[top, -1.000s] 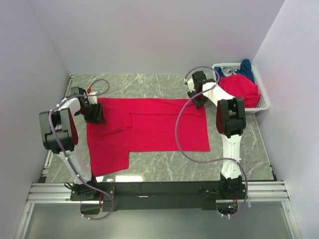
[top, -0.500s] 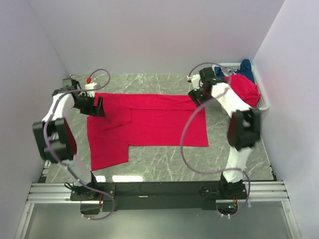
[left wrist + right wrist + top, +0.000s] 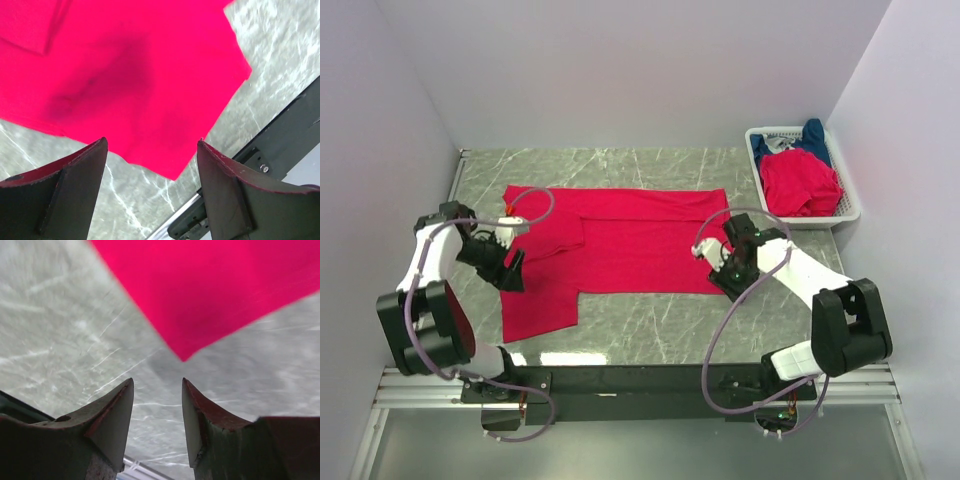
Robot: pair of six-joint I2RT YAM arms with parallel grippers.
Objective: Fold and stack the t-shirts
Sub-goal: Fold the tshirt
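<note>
Overhead, cloth: spread shirt [image 3: 630, 245] lies flat across the middle of the table [image 3: 650, 165], one sleeve toward the near left.
Overhead, waiting: basket [image 3: 756, 141] at the far right holds a crumpled red shirt [image 3: 802, 182] and a blue shirt [image 3: 812, 133].
Overhead, arms: left gripper [image 3: 512, 272] hovers by the shirt's left edge, beside the sleeve; right gripper [image 3: 726, 272] sits low at its near right corner.
Left wrist, jaws: wide apart and empty.
Left wrist, cloth: a corner of the spread shirt [image 3: 125, 75] shows between the tips, with bare table below it.
Right wrist, jaws: a narrow gap, nothing between them.
Right wrist, cloth: the corner of the spread shirt [image 3: 215, 285] points at the gap, just short of the tips.
Step, judged: both arms seem poised to pinch an edge for a fold.
Risk, miss: closing short of the cloth would catch only table.
Risk, skew: if one side grips and the other does not, the lift would drag the shirt askew.
Risk, crease: a shallow pinch could slip mid-fold and leave wrinkles.
</note>
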